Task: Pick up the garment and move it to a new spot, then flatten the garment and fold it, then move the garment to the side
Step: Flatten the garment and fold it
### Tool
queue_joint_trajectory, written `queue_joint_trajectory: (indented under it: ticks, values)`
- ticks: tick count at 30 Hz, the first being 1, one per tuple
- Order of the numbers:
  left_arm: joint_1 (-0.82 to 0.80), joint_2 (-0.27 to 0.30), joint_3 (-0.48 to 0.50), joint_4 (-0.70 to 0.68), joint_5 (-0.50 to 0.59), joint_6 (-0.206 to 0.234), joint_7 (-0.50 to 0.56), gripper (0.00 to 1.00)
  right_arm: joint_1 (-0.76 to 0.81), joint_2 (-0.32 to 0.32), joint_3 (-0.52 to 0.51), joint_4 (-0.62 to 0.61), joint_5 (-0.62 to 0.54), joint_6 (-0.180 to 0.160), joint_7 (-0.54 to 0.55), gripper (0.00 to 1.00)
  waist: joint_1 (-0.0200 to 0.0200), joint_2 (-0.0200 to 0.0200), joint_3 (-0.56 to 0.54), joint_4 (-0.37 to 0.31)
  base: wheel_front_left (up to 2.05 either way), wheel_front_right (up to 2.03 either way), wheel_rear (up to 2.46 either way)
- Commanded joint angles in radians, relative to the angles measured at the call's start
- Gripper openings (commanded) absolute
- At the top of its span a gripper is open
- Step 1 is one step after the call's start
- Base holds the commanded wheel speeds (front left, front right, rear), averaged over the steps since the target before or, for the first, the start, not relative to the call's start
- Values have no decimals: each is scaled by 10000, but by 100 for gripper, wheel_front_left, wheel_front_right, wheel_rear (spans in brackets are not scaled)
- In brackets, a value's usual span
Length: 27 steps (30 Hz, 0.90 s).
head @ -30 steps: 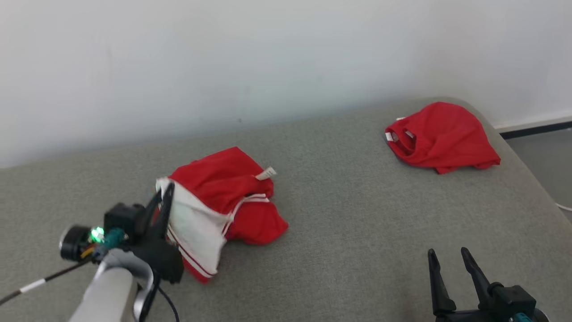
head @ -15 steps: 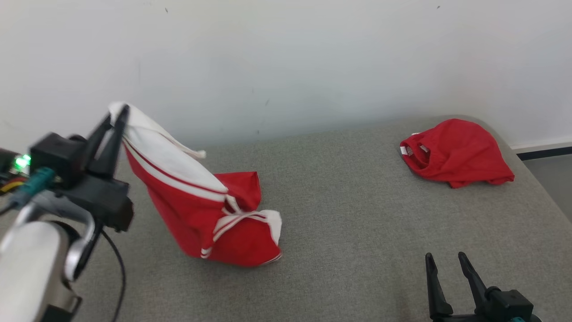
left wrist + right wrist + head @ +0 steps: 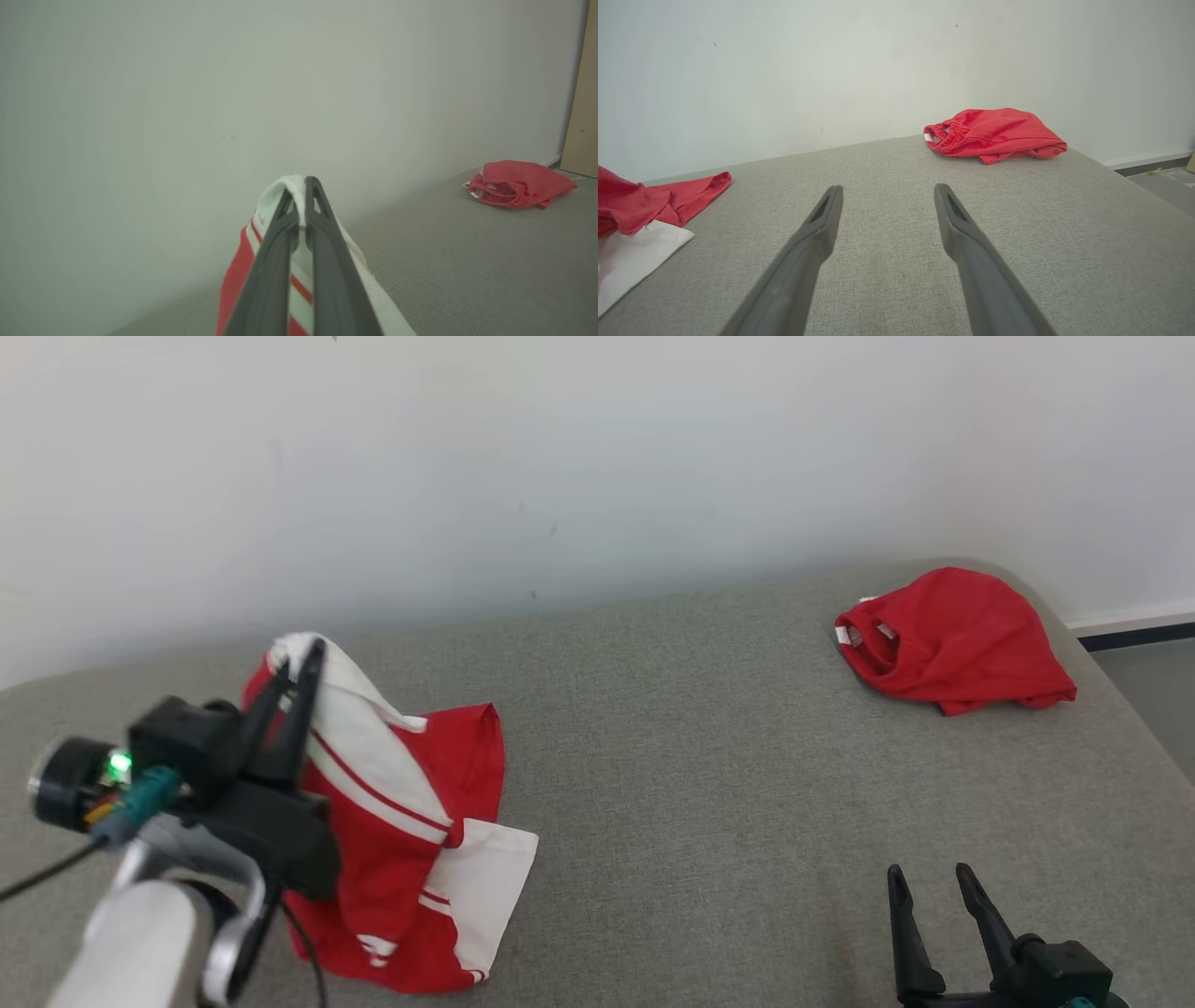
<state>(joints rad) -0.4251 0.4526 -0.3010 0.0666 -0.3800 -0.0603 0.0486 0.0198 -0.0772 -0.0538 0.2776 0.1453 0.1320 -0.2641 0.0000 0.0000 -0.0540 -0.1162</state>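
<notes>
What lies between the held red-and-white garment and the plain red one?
Nothing; the head view shows bare grey surface from the red-and-white garment to the plain red garment.

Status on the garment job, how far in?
Done: the pickup. The left gripper is shut on the white edge of the garment. In hand: the move. The top is raised and the lower part lies on the grey surface. Left: set it down, flatten, fold, shift aside; it is bunched, not flat. The right gripper is open and holds nothing.
</notes>
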Motion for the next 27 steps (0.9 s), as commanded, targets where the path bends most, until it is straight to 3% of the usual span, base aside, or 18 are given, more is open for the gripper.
queue_joint_trajectory:
  ticks: [1, 8, 15, 21, 27]
  values:
    - [193, -168, -85, 17, -125, 67, -91, 0, -52, -28, 9, 22, 89, -25, 2, 100, 0, 0, 42, 42, 0, 0, 0]
    - [-349, -1596, -1092, 689, -147, -88, -463, 0, -331, -25, 226, 122, -26, -25, 2, 100, 0, 0, 140, -99, 0, 0, 0]
    - [-1750, -3090, -2057, 2810, -112, -388, -1072, 0, -614, -112, 476, 188, 2, -25, 2, 100, 0, 0, 438, -933, 0, 0, 0]
    - [-3021, -3663, -2741, 4984, -137, -612, -1568, 0, -846, -154, 528, 257, 32, -25, 2, 100, 0, 0, 824, -1943, 0, 0, 0]
    - [-4668, -3839, -3082, 6968, -271, -684, -2110, 0, -1254, 17, 671, 186, 122, -25, 2, 100, 0, 0, 1709, -3050, 0, 0, 0]
